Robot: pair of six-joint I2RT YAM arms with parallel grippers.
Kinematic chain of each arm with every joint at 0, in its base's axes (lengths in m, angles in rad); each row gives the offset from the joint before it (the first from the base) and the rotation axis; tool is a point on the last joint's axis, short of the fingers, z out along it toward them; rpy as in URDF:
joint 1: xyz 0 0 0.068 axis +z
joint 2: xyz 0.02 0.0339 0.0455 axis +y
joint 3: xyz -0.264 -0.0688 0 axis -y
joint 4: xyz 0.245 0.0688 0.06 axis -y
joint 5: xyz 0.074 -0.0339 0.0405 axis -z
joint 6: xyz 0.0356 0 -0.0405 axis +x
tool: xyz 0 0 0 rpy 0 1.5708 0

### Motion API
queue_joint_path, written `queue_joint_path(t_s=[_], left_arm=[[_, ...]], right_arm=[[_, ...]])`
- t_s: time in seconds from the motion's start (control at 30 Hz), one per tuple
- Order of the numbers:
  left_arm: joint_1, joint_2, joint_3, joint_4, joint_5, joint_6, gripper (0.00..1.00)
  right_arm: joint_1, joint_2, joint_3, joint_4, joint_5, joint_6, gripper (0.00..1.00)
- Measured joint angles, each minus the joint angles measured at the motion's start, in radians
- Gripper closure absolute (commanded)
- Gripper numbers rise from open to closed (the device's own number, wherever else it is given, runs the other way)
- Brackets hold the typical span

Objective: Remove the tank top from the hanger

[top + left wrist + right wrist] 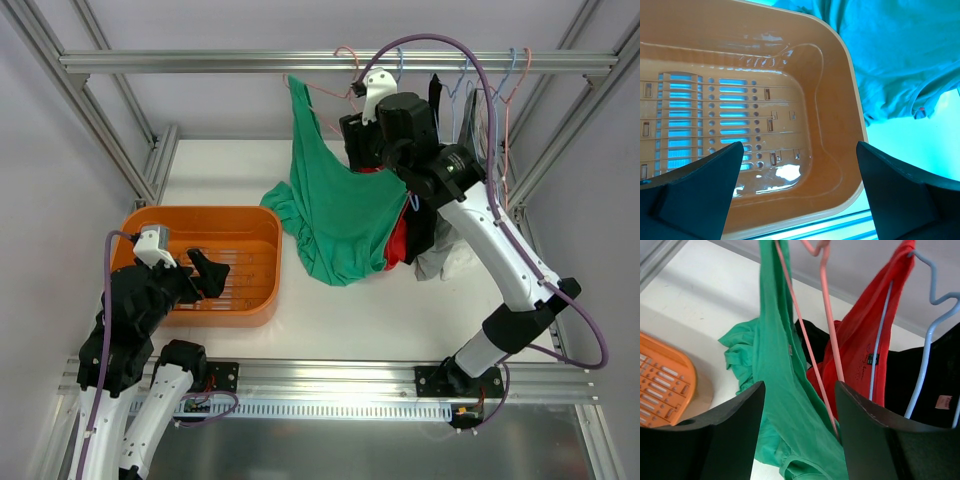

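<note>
Well, over on the left, the left claw (pixel 205 272) hangs above the orange basket (pixel 200 212), fingers spread wide and holding nothing. Just beside the basket's right rim the green tank top (pixel 340 215) pools on the white surface (pixel 400 320), with one strap running up to a pink hanger (pixel 827 315) on the rail (pixel 200 62). The right claw (pixel 800 410) stands apart around that strap and the hanger wire; whether it touches them I can't make out. A red top (pixel 860 335) and black garments (pixel 900 385) crowd its right side.
</note>
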Motion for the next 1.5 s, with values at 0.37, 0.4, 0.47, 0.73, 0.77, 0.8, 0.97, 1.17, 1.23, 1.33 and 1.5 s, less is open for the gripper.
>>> queue_joint_path(t_s=[0.37,0.4,0.47,0.73,0.77,0.8,0.97,1.17,1.23,1.33,1.5], left_arm=[[0.000,0.018,-0.002,0.003,0.021,0.000,0.01],[0.000,0.021,-0.003,0.006,0.022,0.000,0.01],[0.000,0.024,-0.003,0.010,0.023,0.000,0.01],[0.000,0.029,-0.003,0.014,0.024,0.000,0.01],[0.000,0.030,-0.003,0.014,0.025,0.000,0.02],[0.000,0.030,-0.003,0.014,0.025,0.000,0.01],[0.000,0.036,-0.004,0.014,0.038,0.000,0.01],[0.000,0.036,-0.004,0.015,0.041,0.000,0.01],[0.000,0.036,-0.004,0.015,0.042,0.000,0.01],[0.000,0.036,-0.004,0.015,0.042,0.000,0.01],[0.000,0.036,-0.004,0.015,0.042,0.000,0.01]], right_arm=[[-0.033,0.000,0.000,-0.028,-0.069,-0.064,0.36],[-0.033,-0.001,0.000,-0.029,-0.071,-0.067,0.35],[-0.035,-0.003,0.002,-0.031,-0.077,-0.075,0.35],[-0.058,-0.013,0.030,-0.057,-0.106,-0.099,0.35],[-0.060,-0.014,0.030,-0.059,-0.108,-0.101,0.35],[-0.064,-0.016,0.030,-0.061,-0.115,-0.105,0.36],[-0.090,-0.014,0.032,-0.069,-0.147,-0.109,0.41],[-0.103,0.042,0.046,-0.077,-0.172,-0.103,0.62],[-0.103,0.066,0.052,-0.077,-0.185,-0.096,0.65],[-0.103,0.092,0.060,-0.083,-0.204,-0.086,0.78],[-0.103,0.104,0.075,-0.084,-0.224,-0.055,1.00]])
